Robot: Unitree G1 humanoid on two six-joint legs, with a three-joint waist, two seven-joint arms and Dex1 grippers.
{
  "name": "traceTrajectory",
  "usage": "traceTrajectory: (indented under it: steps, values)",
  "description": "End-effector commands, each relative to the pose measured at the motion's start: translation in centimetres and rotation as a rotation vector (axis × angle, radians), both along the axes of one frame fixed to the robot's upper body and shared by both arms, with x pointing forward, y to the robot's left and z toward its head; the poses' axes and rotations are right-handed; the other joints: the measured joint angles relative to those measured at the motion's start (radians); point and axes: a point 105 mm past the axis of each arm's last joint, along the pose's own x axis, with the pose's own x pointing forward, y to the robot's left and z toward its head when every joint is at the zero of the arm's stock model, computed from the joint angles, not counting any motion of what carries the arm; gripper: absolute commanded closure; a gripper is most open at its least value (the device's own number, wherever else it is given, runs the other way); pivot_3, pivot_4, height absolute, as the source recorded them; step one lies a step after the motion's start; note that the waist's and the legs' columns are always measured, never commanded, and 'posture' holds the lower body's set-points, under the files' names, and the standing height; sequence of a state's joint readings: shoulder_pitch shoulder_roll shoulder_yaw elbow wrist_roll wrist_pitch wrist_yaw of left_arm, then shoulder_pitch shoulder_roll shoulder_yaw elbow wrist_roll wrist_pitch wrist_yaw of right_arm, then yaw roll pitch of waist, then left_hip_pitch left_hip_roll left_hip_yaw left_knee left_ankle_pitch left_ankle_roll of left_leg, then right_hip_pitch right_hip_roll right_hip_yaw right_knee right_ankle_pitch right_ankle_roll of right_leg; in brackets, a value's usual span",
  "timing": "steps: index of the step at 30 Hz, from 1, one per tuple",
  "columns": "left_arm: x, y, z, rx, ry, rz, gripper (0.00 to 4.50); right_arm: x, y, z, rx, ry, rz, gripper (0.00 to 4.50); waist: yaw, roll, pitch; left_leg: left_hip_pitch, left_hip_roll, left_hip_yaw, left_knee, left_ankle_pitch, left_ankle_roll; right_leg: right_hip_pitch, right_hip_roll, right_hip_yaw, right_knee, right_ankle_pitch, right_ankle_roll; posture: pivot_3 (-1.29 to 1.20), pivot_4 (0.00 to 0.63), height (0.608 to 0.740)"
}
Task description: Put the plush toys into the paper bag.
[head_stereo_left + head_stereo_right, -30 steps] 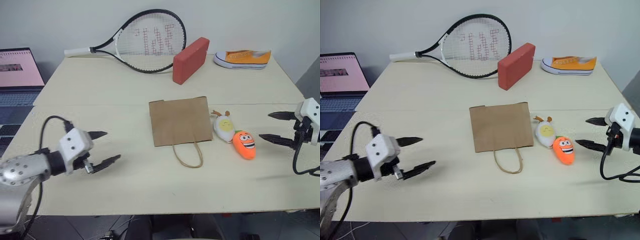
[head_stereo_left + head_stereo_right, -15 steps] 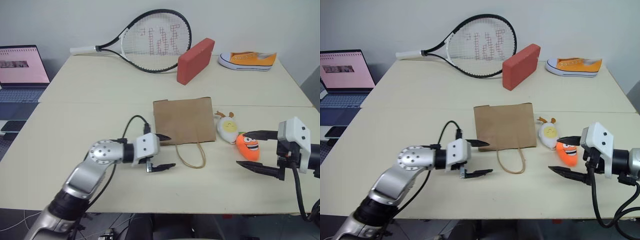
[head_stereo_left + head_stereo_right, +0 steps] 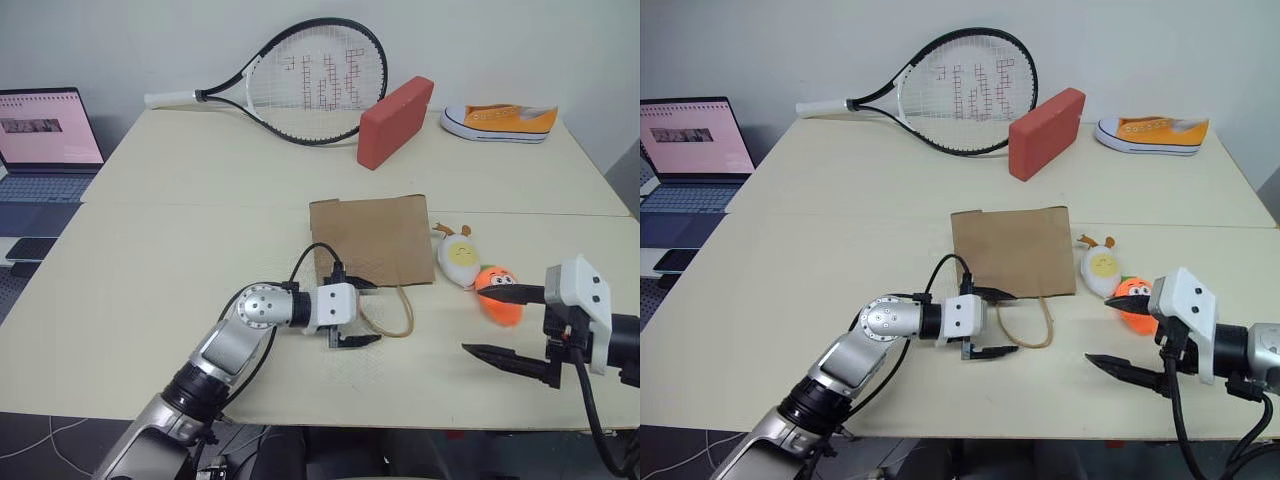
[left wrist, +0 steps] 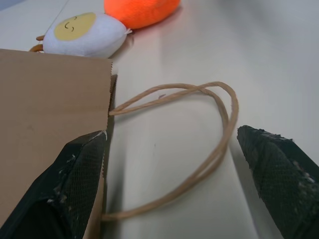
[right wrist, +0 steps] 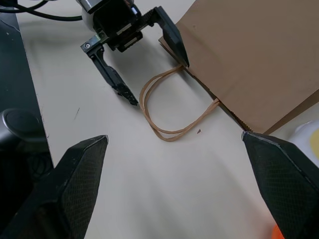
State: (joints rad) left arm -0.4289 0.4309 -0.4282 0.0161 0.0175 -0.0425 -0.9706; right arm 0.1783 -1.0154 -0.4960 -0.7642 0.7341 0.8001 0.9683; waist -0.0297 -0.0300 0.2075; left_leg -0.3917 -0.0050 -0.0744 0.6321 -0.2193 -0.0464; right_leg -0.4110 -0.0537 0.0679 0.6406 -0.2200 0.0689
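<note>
Left eye view: the left hand (image 3: 362, 312), fingers spread, sits at the flat paper bag's (image 3: 372, 238) mouth, straddling its handle (image 3: 390, 312); the right hand (image 3: 503, 322), spread, is beside the carrot toy (image 3: 497, 296).

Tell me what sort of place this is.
Probably a lab or test room set up for robot trials. A plain pale table against a bare wall holds an odd mix: a tennis racket, a red block, a sneaker. An open laptop sits beside it.
</note>
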Motion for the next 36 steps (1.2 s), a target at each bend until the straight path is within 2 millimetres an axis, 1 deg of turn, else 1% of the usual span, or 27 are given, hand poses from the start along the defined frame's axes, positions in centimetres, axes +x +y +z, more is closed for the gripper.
traceTrajectory:
  steps: [1, 8, 11, 14, 15, 19, 23, 24, 26, 29, 32, 36]
  values:
    - [0.2, -0.6, 0.7, -0.025, -0.043, -0.016, 0.02, -0.3, 0.1, 0.7, -0.005, -0.036, 0.006, 0.0, 0.0, 0.0, 0.0, 0.0, 0.0, 0.0, 0.0, 0.0, 0.0, 0.0, 0.0, 0.0, 0.0, 0.0, 0.0, 0.0, 0.15, 0.74]
    - [0.7, -1.6, 0.2, -0.029, -0.059, -0.019, 0.02, -0.4, 0.1, 0.6, -0.008, -0.038, -0.003, 0.0, 0.001, 0.0, 0.0, 0.0, 0.0, -0.001, 0.0, 0.0, 0.0, 0.0, 0.0, 0.0, 0.0, 0.001, 0.001, 0.0, 0.15, 0.74]
    - [0.8, -2.0, 0.4, -0.046, -0.054, -0.028, 0.61, -0.3, 0.1, 0.6, -0.009, -0.045, -0.013, 0.0, 0.001, 0.0, 0.0, -0.001, 0.0, -0.001, 0.0, 0.0, 0.0, 0.0, 0.0, -0.001, 0.0, 0.002, 0.003, 0.0, 0.15, 0.74]
    - [0.8, -2.2, 0.4, -0.043, -0.055, -0.041, 1.36, -0.3, 0.0, 0.5, -0.011, -0.046, -0.019, 0.0, 0.001, 0.0, 0.0, -0.001, 0.0, -0.001, 0.0, 0.0, 0.0, 0.0, 0.0, -0.001, 0.0, 0.002, 0.003, 0.0, 0.15, 0.74]
    - [0.8, -2.2, 0.3, -0.039, -0.056, -0.044, 1.73, -0.3, 0.0, 0.4, -0.012, -0.046, -0.022, 0.0, 0.001, 0.0, 0.0, -0.001, 0.0, -0.001, 0.0, 0.0, 0.0, 0.0, 0.0, -0.001, 0.0, 0.002, 0.003, 0.0, 0.15, 0.74]
    - [0.9, -2.1, 0.3, -0.026, -0.057, -0.051, 2.91, -0.2, 0.2, 0.0, -0.005, -0.048, -0.034, 0.0, 0.001, 0.0, 0.0, -0.001, 0.0, -0.001, 0.0, 0.0, 0.0, 0.0, 0.0, -0.001, 0.0, 0.002, 0.003, 0.0, 0.15, 0.74]
    - [1.4, -2.0, 1.4, -0.077, -0.009, -0.028, 4.23, -0.3, 0.8, -0.7, 0.01, -0.044, -0.036, 0.0, 0.001, 0.0, 0.0, -0.001, 0.0, -0.001, 0.0, 0.0, 0.0, 0.0, 0.0, -0.001, 0.0, 0.001, 0.003, 0.0, 0.15, 0.74]
    - [1.5, -2.0, 1.8, -0.096, 0.008, -0.018, 4.49, -0.2, 0.9, -0.8, 0.018, -0.044, -0.04, 0.0, 0.001, 0.0, 0.0, -0.001, 0.0, -0.002, 0.0, 0.0, 0.0, 0.0, 0.0, -0.001, 0.0, 0.002, 0.003, 0.0, 0.15, 0.74]
    - [1.7, -2.0, 2.7, -0.135, 0.046, 0.0, 4.49, -0.1, 1.1, -1.2, 0.033, -0.043, -0.05, 0.0, 0.0, 0.0, 0.0, -0.001, 0.0, -0.002, 0.001, 0.0, 0.0, 0.0, 0.0, -0.001, 0.0, 0.002, 0.003, 0.0, 0.15, 0.74]
    - [1.8, -1.9, 4.6, -0.218, 0.139, 0.017, 4.49, 0.3, 1.4, -1.9, 0.059, -0.052, -0.076, 0.0, 0.0, 0.0, 0.0, -0.001, 0.0, -0.002, 0.001, 0.0, 0.0, 0.0, 0.0, -0.002, 0.0, 0.002, 0.003, 0.0, 0.15, 0.74]
    - [1.6, -1.8, 6.2, -0.256, 0.212, 0.027, 4.5, 0.8, 1.8, -2.2, 0.091, -0.062, -0.095, 0.59, -0.001, 0.0, 0.0, -0.002, 0.0, -0.003, 0.001, 0.0, 0.0, 0.0, 0.0, -0.003, 0.0, 0.002, 0.003, 0.0, 0.15, 0.74]
    - [1.8, -1.5, 7.9, -0.308, 0.318, 0.065, 4.5, 1.8, 2.4, -3.0, 0.116, -0.081, -0.119, 2.03, -0.002, 0.0, 0.0, -0.001, 0.0, -0.003, 0.001, 0.0, 0.0, 0.0, 0.0, -0.003, 0.0, 0.002, 0.003, 0.0, 0.15, 0.74]
